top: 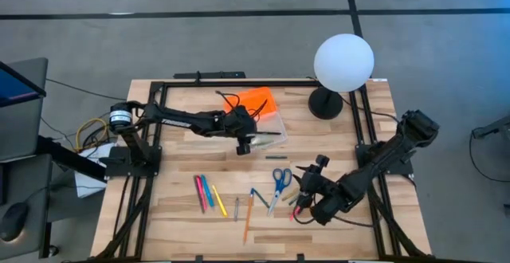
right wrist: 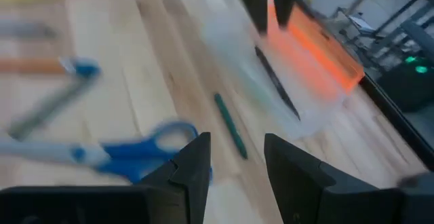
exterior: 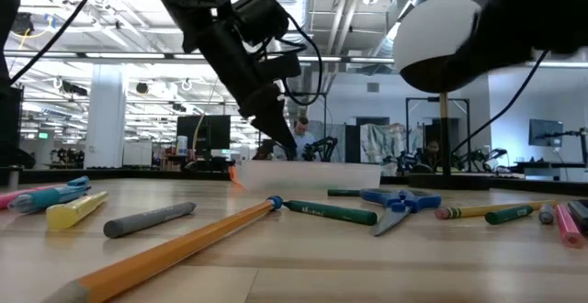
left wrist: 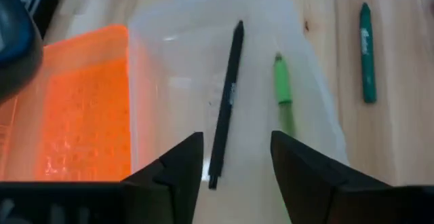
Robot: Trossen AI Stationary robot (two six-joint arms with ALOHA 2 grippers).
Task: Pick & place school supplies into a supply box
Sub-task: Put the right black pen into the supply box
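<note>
The supply box (top: 269,127) is a clear tray with its orange lid (left wrist: 81,108) laid open beside it. A black pen (left wrist: 229,88) and a green marker (left wrist: 281,91) lie flat on the tray's floor. My left gripper (left wrist: 234,163) hangs open just above the tray's near end, with the pen's near tip below the gap between its fingers. My right gripper (right wrist: 234,163) is open and empty, well above the table, just right of the blue-handled scissors (right wrist: 129,153). A dark green marker (right wrist: 230,125) lies on the table between scissors and box.
Pink, blue and yellow markers (top: 205,193), a grey one (top: 236,207) and an orange pencil (top: 248,215) lie at the table's near side. More pencils sit by the scissors (exterior: 400,202). A white globe lamp (top: 343,62) stands at the far right. A black rail frame (top: 239,82) borders the table.
</note>
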